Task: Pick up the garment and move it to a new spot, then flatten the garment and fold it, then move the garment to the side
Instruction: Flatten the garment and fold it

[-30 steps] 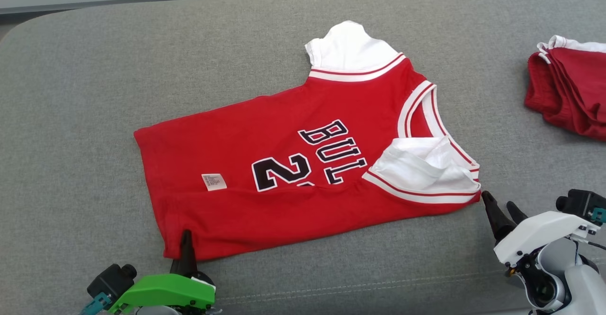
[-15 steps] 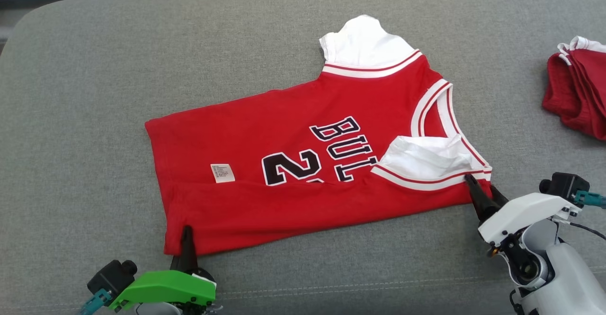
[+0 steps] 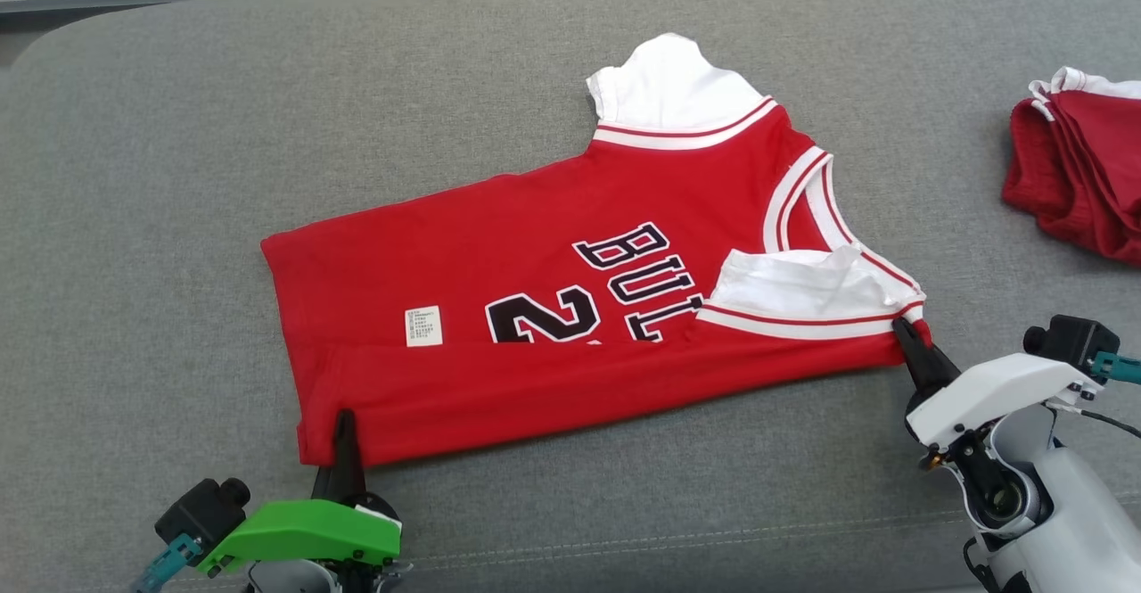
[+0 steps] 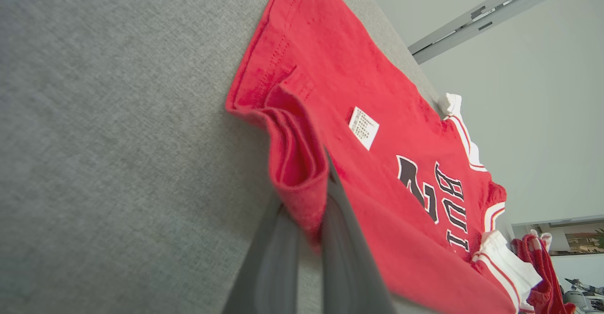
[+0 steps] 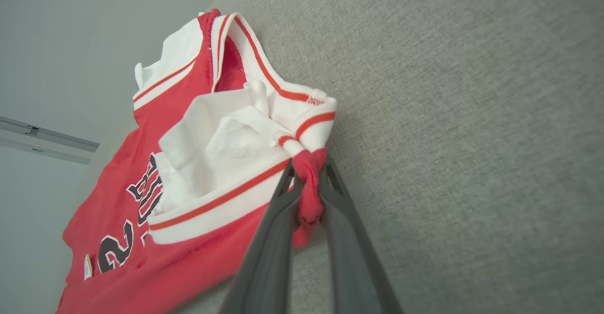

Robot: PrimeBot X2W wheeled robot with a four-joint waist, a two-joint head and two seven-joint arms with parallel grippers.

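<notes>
The garment [image 3: 553, 290] is a red jersey with white sleeves, white trim and black lettering, lying flat on the grey cushion with its near long edge folded over. My left gripper [image 3: 343, 424] is shut on the hem corner at the near left; the left wrist view shows the red hem [image 4: 302, 182] bunched between the fingers. My right gripper [image 3: 909, 333] is shut on the shoulder corner at the near right, and the right wrist view shows a twist of red cloth [image 5: 307, 186] pinched between its fingers beside the white sleeve [image 5: 222, 148].
A second red and white bundle of cloth [image 3: 1079, 183] lies at the far right of the grey cushion [image 3: 178, 174]. The cushion's near seam [image 3: 677, 544] runs just in front of both grippers. A pale wall and rail stand behind.
My right gripper moved in from the open cushion to the shoulder corner and closed on it. The left gripper kept its hold on the hem. The camera shifted slightly.
</notes>
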